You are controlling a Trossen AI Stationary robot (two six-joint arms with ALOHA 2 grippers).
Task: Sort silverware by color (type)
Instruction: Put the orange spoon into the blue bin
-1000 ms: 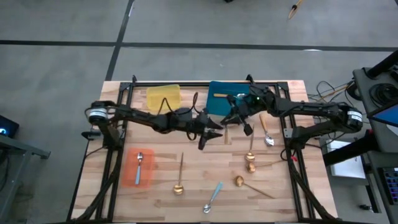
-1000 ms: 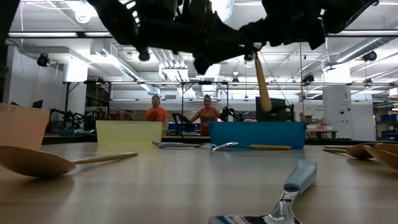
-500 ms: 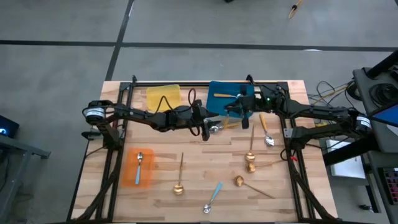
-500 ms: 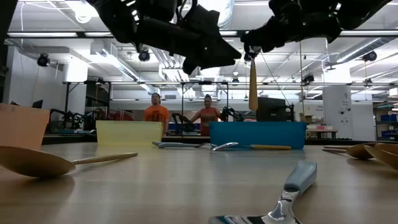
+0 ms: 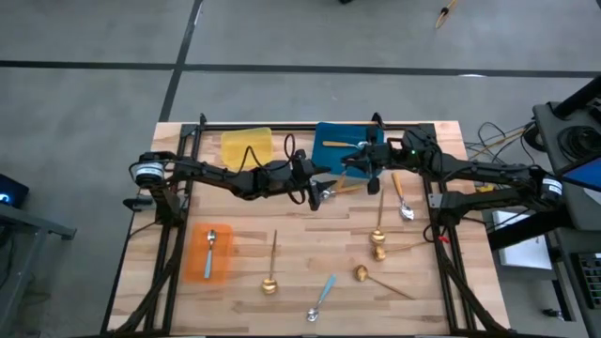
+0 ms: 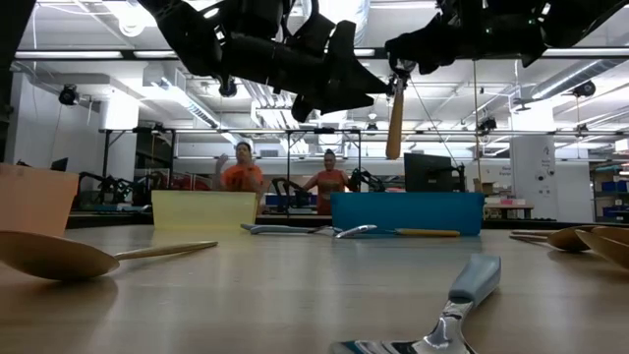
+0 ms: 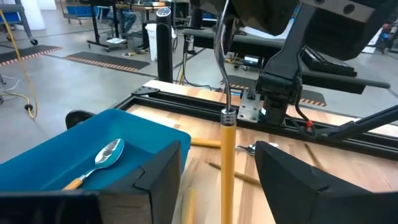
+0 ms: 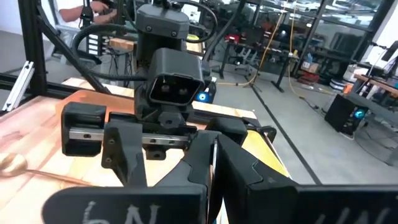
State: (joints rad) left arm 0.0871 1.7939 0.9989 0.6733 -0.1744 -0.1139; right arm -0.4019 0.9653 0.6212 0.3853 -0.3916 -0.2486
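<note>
An orange-handled spoon (image 6: 393,123) hangs in the air over the table's middle, in front of the blue tray (image 5: 338,150). My right gripper (image 6: 398,67) is shut on its silver upper part. My left gripper (image 7: 227,186) points level at the spoon and is open. Its two fingertips stop just short of the orange handle (image 7: 227,162). From above, my left gripper (image 5: 326,191) and my right gripper (image 5: 361,172) face each other. The spoon's bowl is hidden. My right gripper pinches the spoon's thin silver neck (image 8: 214,163) between its two fingers, above the orange handle. The fingers come about level from the table's right side and lie across the spoon. The spoon hangs almost upright below them, handle down, clear of the table.
An orange-handled spoon (image 7: 106,155) lies in the blue tray. The yellow tray (image 5: 246,146) stands to its left. The orange tray (image 5: 199,258) at the near left holds a blue-handled spoon (image 5: 211,242). Gold spoons (image 5: 270,272) (image 5: 378,237), a blue-handled spoon (image 5: 322,296) and another spoon (image 5: 401,197) lie on the table.
My left gripper has turned from slanting toward the near edge to pointing level at the spoon. My right gripper has turned and moved a little toward the table's far edge. The spoon has swung from tilted to almost upright and now hangs just beyond the left fingertips.
</note>
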